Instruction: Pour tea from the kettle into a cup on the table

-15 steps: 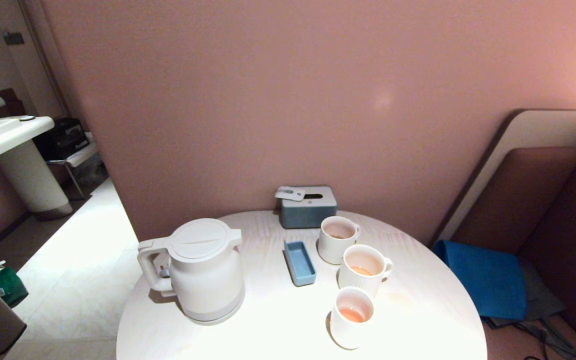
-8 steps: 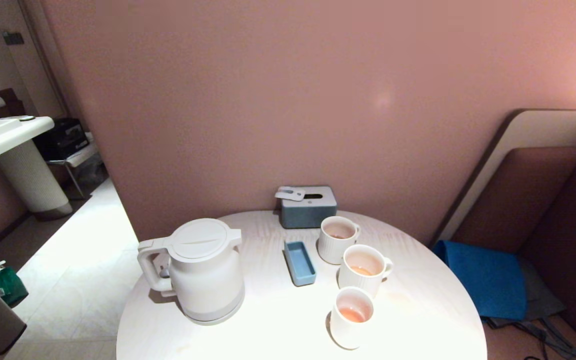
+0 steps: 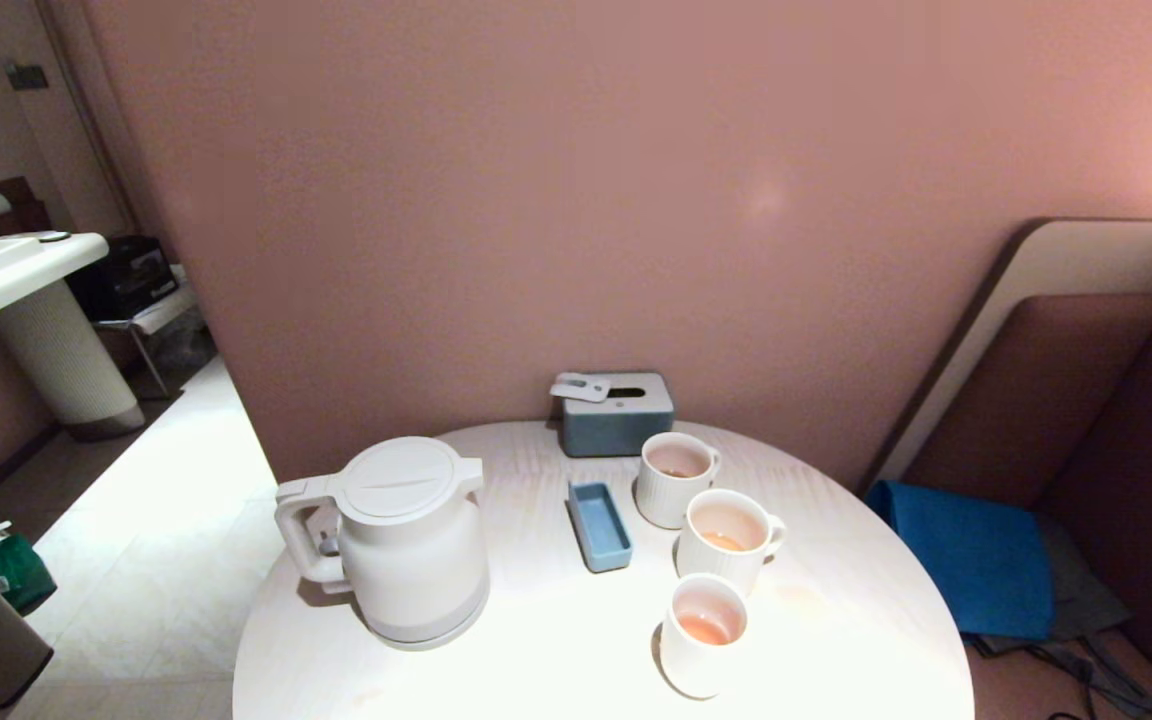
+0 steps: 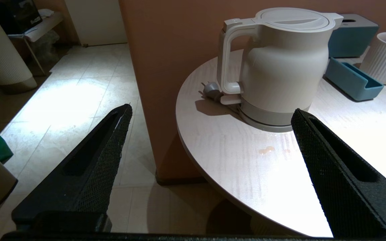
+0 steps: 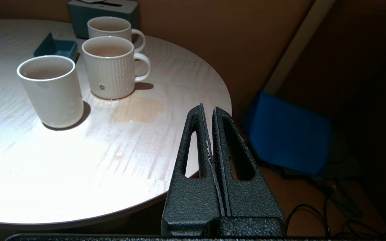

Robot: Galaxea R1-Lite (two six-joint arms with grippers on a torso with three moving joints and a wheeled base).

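Note:
The white kettle (image 3: pixel 416 545) stands upright on its grey base near the left edge of the round table (image 3: pixel 556 660), handle pointing left. Three white cups (image 3: pixel 677 478) (image 3: pixel 729 540) (image 3: pixel 703 635) line up on the right half, each with a little pale orange tea (image 3: pixel 706 628) in it. Neither gripper shows in the head view. In the left wrist view my left gripper (image 4: pixel 211 109) is open wide, off the table's edge, facing the kettle (image 4: pixel 280 63) and its handle from some way back. My right gripper (image 5: pixel 209 107) is shut on nothing beside the table's right edge (image 5: pixel 193 174).
A grey-blue tissue box (image 3: pixel 616 412) stands at the back against the wall, with a small blue tray (image 3: pixel 600 525) between kettle and cups. A wet patch (image 5: pixel 137 109) lies by the ribbed cup (image 5: pixel 111 67). A blue cloth (image 3: pixel 971 555) lies on the seat to the right.

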